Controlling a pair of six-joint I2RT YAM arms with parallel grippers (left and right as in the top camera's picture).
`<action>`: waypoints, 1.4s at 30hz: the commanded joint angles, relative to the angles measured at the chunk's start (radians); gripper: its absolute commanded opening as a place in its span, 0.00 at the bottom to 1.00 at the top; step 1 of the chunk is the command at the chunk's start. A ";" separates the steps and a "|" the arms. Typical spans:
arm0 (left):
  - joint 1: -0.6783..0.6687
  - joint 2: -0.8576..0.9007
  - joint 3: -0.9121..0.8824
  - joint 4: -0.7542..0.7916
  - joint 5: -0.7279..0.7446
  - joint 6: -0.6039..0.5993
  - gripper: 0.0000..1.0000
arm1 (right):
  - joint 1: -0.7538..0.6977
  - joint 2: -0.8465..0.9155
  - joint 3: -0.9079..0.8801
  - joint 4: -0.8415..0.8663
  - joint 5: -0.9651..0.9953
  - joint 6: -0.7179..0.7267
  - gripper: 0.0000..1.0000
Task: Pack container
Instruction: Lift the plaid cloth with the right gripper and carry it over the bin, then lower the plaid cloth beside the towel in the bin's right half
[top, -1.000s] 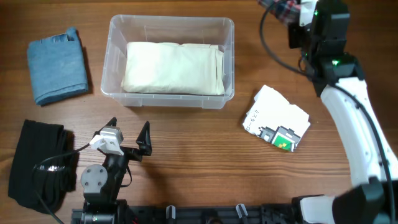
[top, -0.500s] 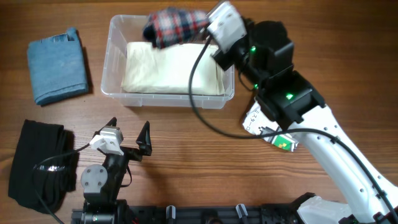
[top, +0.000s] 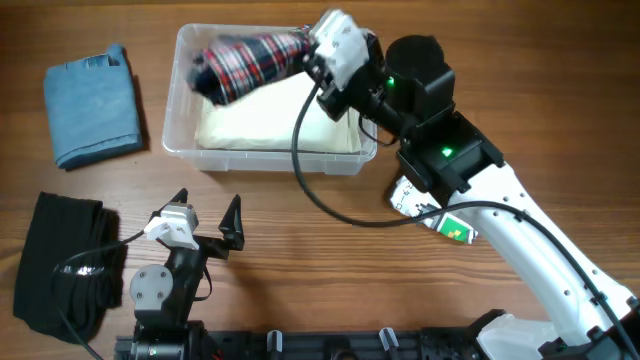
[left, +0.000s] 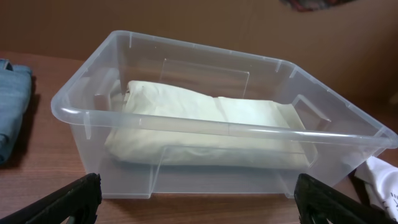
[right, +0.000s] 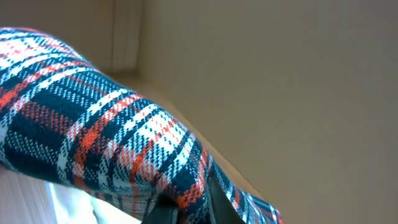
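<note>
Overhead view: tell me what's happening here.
The right gripper is shut on a plaid cloth, holding it over the clear container, where a folded cream cloth already lies. The left gripper sits open near the front edge of the table, holding nothing. A blue cloth, a black cloth and a white printed cloth lie outside the container.

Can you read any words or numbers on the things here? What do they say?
White cloth, green and black print: too small to read.
Container: no writing shows.
Plaid cloth: none.
Blue cloth: none.
So nothing here can be read.
</note>
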 joint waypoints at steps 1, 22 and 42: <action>0.007 -0.002 -0.004 -0.004 0.012 -0.009 1.00 | 0.000 -0.003 0.013 0.028 0.035 0.412 0.04; 0.007 -0.002 -0.004 -0.004 0.012 -0.009 1.00 | 0.038 0.261 0.013 0.343 -0.180 1.216 0.04; 0.007 -0.002 -0.004 -0.004 0.012 -0.009 1.00 | 0.014 0.564 0.013 0.699 -0.312 1.138 0.04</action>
